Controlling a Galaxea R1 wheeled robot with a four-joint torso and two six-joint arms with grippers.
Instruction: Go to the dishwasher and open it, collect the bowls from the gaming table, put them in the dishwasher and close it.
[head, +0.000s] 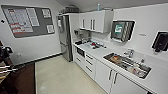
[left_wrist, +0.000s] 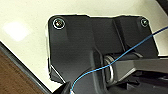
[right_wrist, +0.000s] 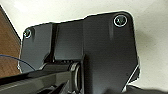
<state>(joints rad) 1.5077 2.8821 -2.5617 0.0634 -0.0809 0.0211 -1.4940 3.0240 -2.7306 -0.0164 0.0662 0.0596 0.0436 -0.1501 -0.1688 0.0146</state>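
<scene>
Rolled into the kitchenette and I'm looking down a long white desk (head: 105, 53) along the wall. Using the sink (head: 127, 64) as my landmark: it's sunk into the desk, steel, with some dishes or clutter lying in it that I can't make out, and the tap (head: 130, 53) stands just behind it. Beyond the sink, further along the desk, is a stack of drawers (head: 88, 63), and past those a tall steel fridge (head: 64, 37) in the corner. Above the desk beyond the sink hang white wall cabinets (head: 95, 21), and a dispenser (head: 122, 30) is mounted on the wall nearly above the sink. Across the room from the sink there's a grey noticeboard (head: 27, 20) covered in papers.

Dishwasher: under the desk I see white doors and drawers, and a small dark panel (head: 80, 52) near the fridge, but I honestly can't tell which front is it.

My wrist cams look down at pale floor (left_wrist: 25, 30) with a brown strip along one edge. Whether either tool is open or shut, can't tell.
</scene>
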